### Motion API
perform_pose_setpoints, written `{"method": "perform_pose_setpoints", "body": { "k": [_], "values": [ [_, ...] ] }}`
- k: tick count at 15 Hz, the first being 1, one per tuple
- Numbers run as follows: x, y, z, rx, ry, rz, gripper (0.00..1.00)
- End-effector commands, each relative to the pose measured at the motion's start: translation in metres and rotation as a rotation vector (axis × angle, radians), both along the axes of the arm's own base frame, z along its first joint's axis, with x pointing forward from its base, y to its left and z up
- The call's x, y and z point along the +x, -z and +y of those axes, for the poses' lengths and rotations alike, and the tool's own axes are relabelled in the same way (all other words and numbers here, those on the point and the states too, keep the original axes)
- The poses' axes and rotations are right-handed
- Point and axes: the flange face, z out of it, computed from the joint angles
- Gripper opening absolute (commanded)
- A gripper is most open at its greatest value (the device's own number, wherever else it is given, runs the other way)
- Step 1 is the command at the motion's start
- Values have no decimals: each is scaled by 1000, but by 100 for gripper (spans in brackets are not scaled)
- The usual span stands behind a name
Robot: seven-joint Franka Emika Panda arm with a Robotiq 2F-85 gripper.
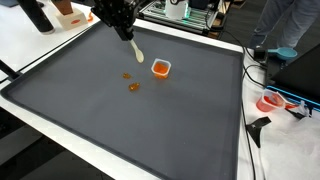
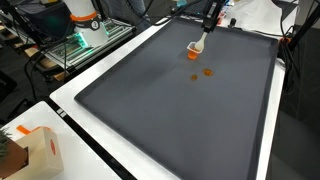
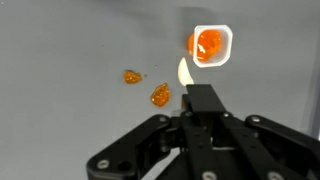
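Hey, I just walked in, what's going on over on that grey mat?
The robot arm's hand is shut on a pale spoon, holding its tip close beside a small white cup with something orange inside. Two orange pieces lie loose on the grey mat, apart from the cup.

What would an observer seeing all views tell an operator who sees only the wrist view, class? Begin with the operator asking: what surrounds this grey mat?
Observer: A white table rim frames the mat.
Operator: Is anyone nearby?
Observer: Past the cup, a person in jeans stands by the table.
Operator: Anything else?
Observer: A cardboard box sits off the mat, far from the spoon in the shut fingers.
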Motion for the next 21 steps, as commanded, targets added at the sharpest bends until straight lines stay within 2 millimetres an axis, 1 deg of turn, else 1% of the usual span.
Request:
{"method": "perform_pose_setpoints", "body": {
  "k": [1, 5, 9, 10, 19, 20, 21],
  "values": [
    [-1, -9, 10, -108, 1, -19, 3],
    [-1, -11, 18, -168, -28, -27, 3],
    [-1, -12, 21, -213, -67, -23, 3],
    [1, -10, 20, -176, -59, -30, 13],
    [2, -12, 22, -183, -66, -35, 13],
    [4, -7, 23, -222, -29, -43, 3],
    [6, -2, 25, -262, 6, -47, 3]
  ]
}}
